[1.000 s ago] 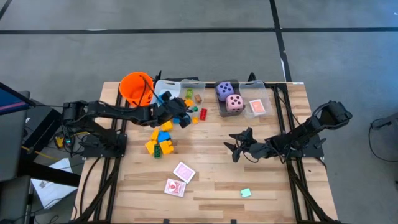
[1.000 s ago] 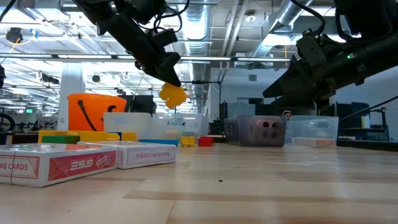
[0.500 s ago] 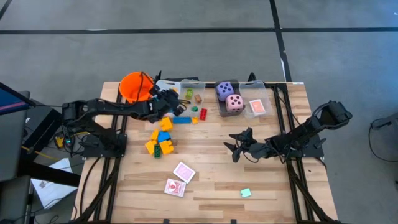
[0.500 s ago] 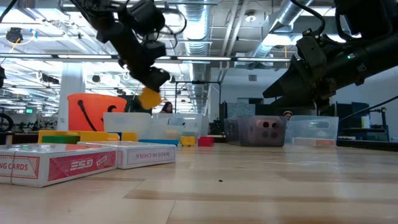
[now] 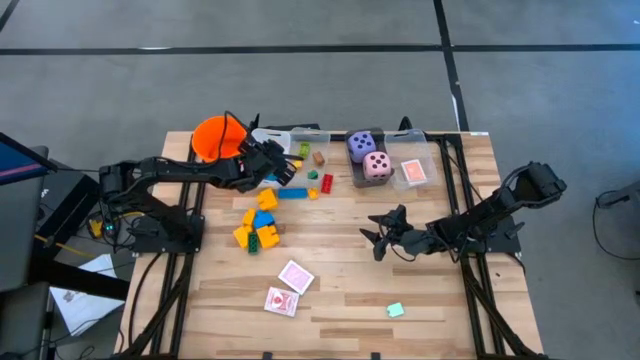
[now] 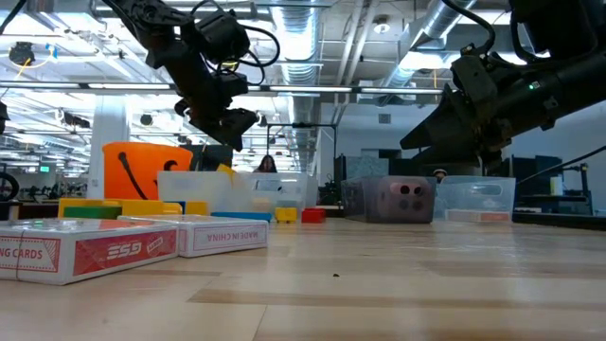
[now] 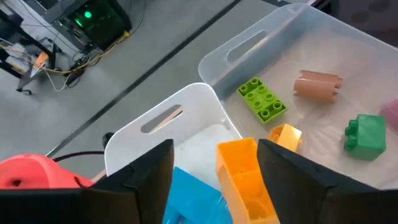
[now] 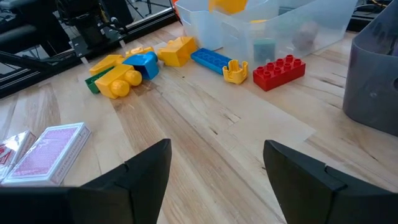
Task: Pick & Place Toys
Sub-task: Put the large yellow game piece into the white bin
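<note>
Yellow block [image 7: 244,177] sits between the fingers of the left gripper [image 7: 214,155], above the clear bins [image 7: 249,46] at the far side of the table [image 5: 340,295], just beside the orange bucket [image 5: 215,138].

Fingers: spread. There is daylight on at least one side of the block, so it looks released, not pinched. In the low view a yellow patch shows below the gripper, at bin-wall height, which fits a block in free fall.

Step in hand (judgement): drop-off of this block into the bin.

Notes for doing it well:
- The block hangs close over the wall between the nearer white tray [image 7: 161,118] and the wider bin holding a green block [image 7: 262,106] and a tan piece [image 7: 318,84]. Which of the two it lands in I cannot tell. A release centred over one floor avoids a bounce off the rim.
- Hold the fingers wide until the block is clear of them, then lift straight up so they do not catch the bin wall.
- Stay off the bucket side.

Right gripper [image 5: 378,232]: spread, empty, waiting low over the middle of the table.

Still out: a cluster of blocks [image 5: 258,222] and two card packs [image 5: 290,285].
</note>
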Tool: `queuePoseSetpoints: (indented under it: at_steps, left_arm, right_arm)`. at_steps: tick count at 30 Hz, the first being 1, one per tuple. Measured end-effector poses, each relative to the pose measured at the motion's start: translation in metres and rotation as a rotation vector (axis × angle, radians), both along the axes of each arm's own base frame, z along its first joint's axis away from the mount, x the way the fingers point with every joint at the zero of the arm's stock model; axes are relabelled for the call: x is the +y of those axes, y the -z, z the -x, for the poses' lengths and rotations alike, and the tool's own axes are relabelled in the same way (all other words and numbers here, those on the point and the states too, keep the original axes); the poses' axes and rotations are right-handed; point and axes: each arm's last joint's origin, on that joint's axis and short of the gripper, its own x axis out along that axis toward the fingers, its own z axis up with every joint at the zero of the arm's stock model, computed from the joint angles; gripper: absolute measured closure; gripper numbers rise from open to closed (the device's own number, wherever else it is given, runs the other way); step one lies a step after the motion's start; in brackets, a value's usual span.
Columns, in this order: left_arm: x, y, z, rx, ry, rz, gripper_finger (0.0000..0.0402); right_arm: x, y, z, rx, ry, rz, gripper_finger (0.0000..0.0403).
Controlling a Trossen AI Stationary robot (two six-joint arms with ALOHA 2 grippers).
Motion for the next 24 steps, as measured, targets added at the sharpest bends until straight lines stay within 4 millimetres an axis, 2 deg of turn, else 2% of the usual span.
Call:
queuePoseSetpoints:
  at_steps: [4, 10, 13, 16, 20, 24]
  left_arm:
    - [-0.001, 0.001, -0.002, -0.020, 0.059, 0.051, 0.0158]
    - [-0.017, -0.001, -0.018, -0.208, 0.536, 0.395, 0.0156]
    - [-0.034, -0.005, -0.026, -0.285, 0.738, 0.488, 0.0162]
    - [-0.055, -0.008, -0.033, -0.308, 0.849, 0.504, 0.0167]
    - [-0.082, -0.007, -0.037, -0.274, 0.938, 0.527, 0.0174]
    - [-0.111, -0.002, -0.034, -0.167, 1.031, 0.528, 0.0181]
  right_arm:
    - [0.000, 0.000, 0.000, 0.000, 0.000, 0.000, 0.0154]
    - [0.000, 0.000, 0.000, 0.000, 0.000, 0.000, 0.0154]
    - [0.000, 0.000, 0.000, 0.000, 0.000, 0.000, 0.0154]
    - [0.000, 0.000, 0.000, 0.000, 0.000, 0.000, 0.0154]
    - [0.000, 0.000, 0.000, 0.004, 0.000, 0.002, 0.0154]
    - [0.000, 0.002, 0.001, 0.020, 0.000, 0.008, 0.0154]
